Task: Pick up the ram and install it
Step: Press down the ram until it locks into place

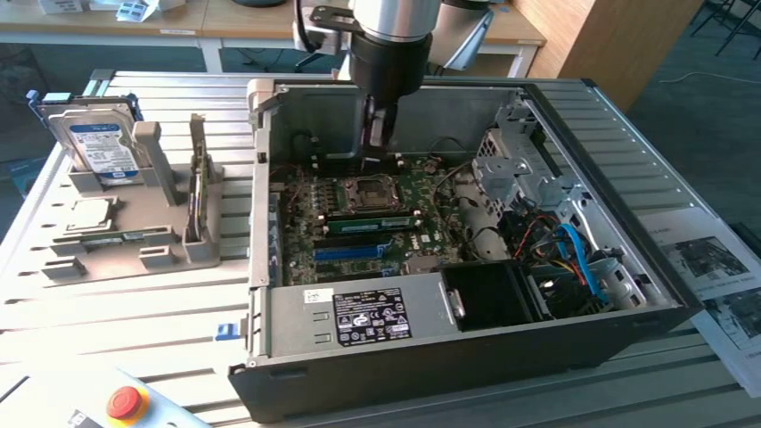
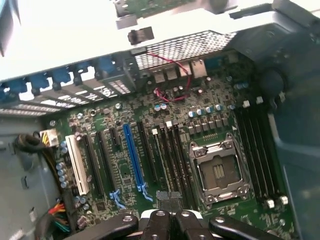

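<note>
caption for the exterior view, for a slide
Robot arm's shut gripper lowered into the open computer case above the motherboard, with a ram stick lying on the grey holder beside it.

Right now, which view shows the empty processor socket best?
The wrist view: the processor socket sits close, its open frame and contact field plain. The exterior view shows the socket as a small dark square on the motherboard.
</note>
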Tool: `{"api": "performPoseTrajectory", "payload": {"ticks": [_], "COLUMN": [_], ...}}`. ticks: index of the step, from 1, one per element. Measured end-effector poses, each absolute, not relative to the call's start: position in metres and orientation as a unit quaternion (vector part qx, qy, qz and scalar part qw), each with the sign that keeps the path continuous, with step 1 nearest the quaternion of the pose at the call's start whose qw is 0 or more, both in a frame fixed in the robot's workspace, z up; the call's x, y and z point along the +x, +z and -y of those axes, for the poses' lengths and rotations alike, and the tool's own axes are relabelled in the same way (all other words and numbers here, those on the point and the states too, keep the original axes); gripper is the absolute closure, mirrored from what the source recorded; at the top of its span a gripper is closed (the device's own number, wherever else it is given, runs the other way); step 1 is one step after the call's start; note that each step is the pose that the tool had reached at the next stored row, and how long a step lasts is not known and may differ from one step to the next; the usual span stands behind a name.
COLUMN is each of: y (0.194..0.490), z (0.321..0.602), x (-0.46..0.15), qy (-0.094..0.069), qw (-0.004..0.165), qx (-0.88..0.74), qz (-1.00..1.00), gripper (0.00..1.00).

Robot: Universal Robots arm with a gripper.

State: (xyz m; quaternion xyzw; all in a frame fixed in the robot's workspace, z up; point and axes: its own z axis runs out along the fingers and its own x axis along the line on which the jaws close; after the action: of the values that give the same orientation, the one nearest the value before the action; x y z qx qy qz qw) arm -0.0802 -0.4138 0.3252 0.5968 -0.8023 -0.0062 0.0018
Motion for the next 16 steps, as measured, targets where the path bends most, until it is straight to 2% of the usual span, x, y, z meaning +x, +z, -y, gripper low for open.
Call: {"api": "performPoseTrajectory", "payload": {"ticks": [16], "y": [0.3252], "z": [0.4138], "x": [-0.0802], "qy": [-0.006], "qw": [0.001], "qx": [0.475], "qz": [0.88], "gripper": [0.89]}}
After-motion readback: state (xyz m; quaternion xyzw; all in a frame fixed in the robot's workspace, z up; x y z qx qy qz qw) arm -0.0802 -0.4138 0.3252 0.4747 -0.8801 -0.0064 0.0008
